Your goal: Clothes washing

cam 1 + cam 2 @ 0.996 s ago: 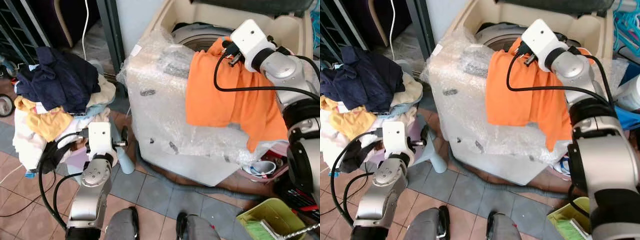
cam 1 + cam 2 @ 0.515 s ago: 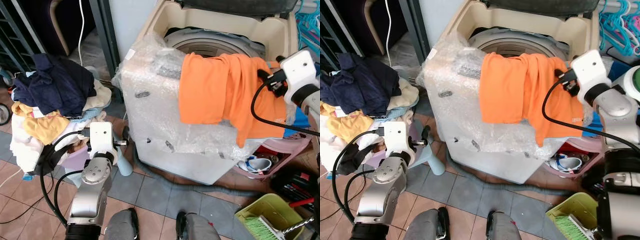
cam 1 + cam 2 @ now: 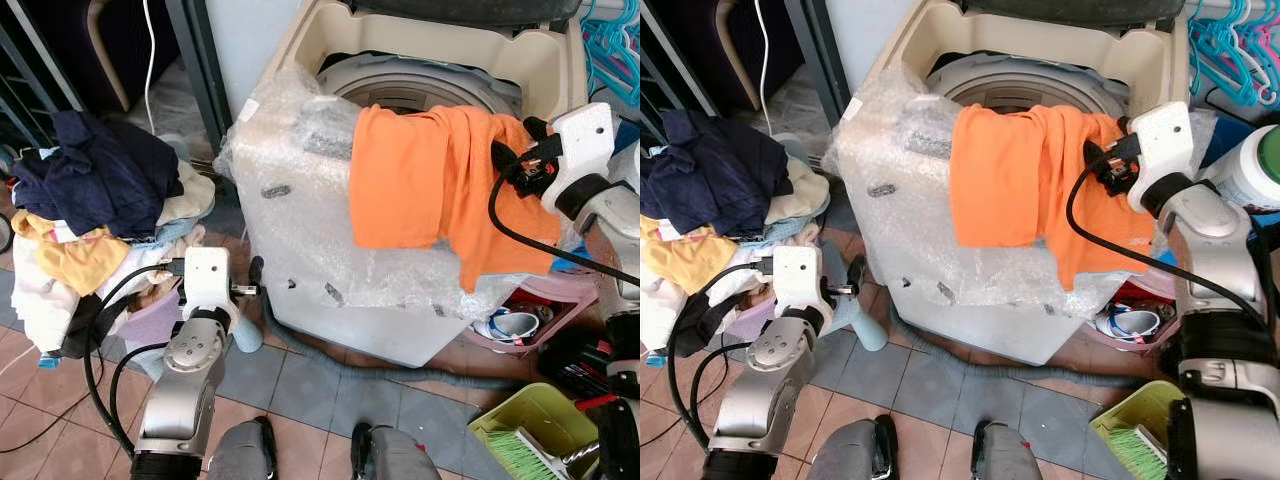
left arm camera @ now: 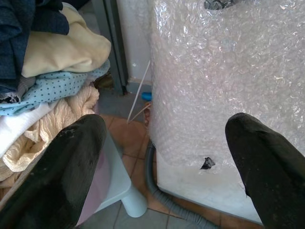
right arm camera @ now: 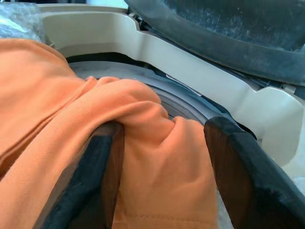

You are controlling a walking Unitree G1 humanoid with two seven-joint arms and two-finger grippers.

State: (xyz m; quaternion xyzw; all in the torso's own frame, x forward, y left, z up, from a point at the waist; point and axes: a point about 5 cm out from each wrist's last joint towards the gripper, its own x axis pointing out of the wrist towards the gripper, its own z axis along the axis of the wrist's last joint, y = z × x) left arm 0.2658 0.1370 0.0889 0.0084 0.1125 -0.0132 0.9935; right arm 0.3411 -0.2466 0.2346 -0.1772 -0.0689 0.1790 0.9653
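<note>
An orange garment (image 3: 440,180) drapes over the bubble-wrapped washing machine (image 3: 330,220) on the tiled floor (image 3: 300,385).

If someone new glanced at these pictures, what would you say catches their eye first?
The bright orange garment stands out, draped over the front rim of the bubble-wrapped washing machine, with the right gripper open around a fold of it at the drum's edge. Next comes the heap of clothes piled to the left of the machine, dark blue on top, with the left gripper open and low between heap and machine.

Head pair looking down at washer (image 3: 400,200), wrist views close along fingers
</note>
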